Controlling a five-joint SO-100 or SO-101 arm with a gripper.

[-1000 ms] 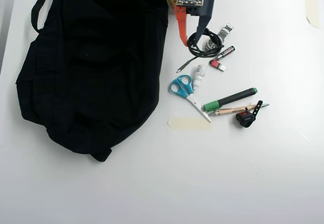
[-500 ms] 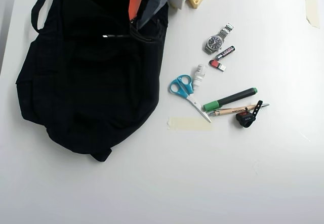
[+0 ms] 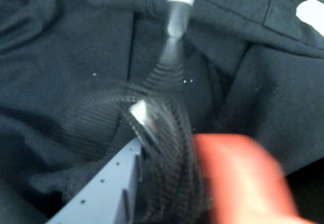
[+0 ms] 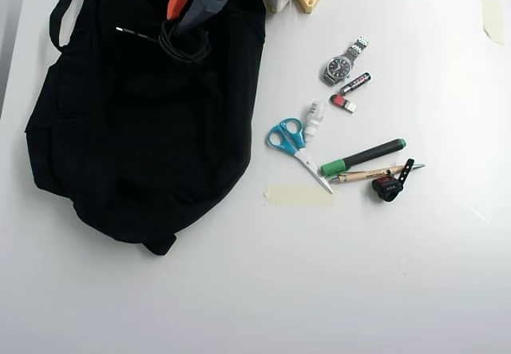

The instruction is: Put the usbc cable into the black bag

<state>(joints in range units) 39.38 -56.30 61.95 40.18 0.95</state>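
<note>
Overhead, one pincer (image 4: 177, 28) is clamped on one usbc cable (image 4: 182, 46) above one black bag (image 4: 136, 130); one scissors (image 4: 294, 145) lies on the tabletop (image 4: 359, 274).

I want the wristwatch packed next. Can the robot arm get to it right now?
Probably not right away. The gripper is over the black bag, its jaws shut on the cable. The wristwatch itself lies in the open on the white table, with nothing on top of it.
</note>
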